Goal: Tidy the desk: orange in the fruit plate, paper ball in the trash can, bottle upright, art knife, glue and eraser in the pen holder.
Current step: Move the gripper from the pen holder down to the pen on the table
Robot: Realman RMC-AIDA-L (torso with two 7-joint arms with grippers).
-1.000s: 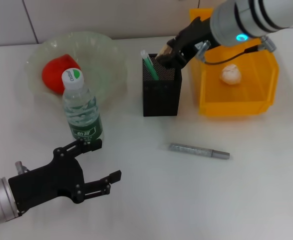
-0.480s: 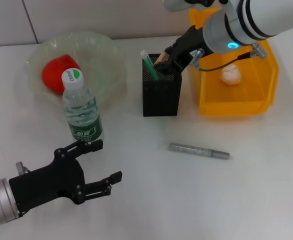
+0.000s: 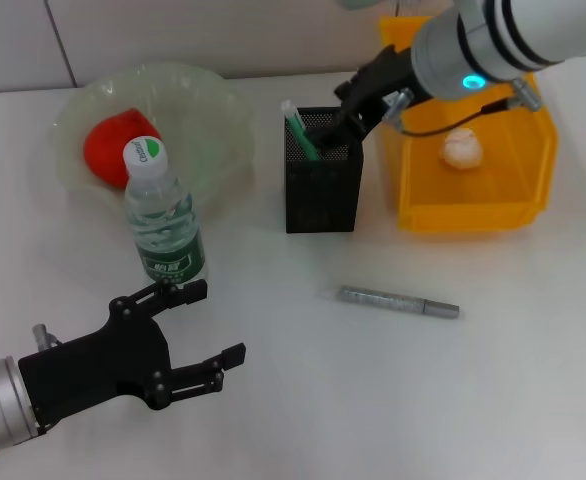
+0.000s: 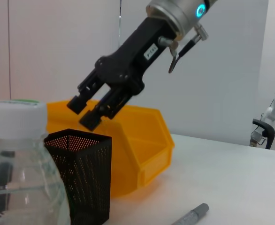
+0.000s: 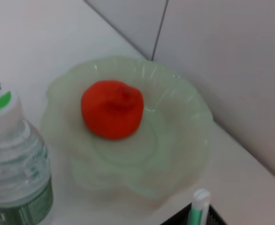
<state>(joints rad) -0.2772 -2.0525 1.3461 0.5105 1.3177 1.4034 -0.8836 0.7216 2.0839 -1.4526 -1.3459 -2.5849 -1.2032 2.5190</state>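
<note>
Right gripper (image 3: 335, 128) empty, fingers parted just over the pen holder (image 3: 322, 196) mouth, apparently for a drop; art knife (image 3: 398, 301) lying on the desk, still to collect; left gripper (image 3: 178, 335) idle, splayed near the upright bottle (image 3: 162, 219).

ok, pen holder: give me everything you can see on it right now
The pen holder is a black, square, open-topped cup that looks like perforated metal mesh. It stands upright on the white desk, between the fruit plate and the yellow trash can, apart from both. A green-and-white stick, probably the glue, leans out of one corner. The right hand hangs just over its rim with fingers parted and empty; whether it touches the mesh I can't tell.
</note>
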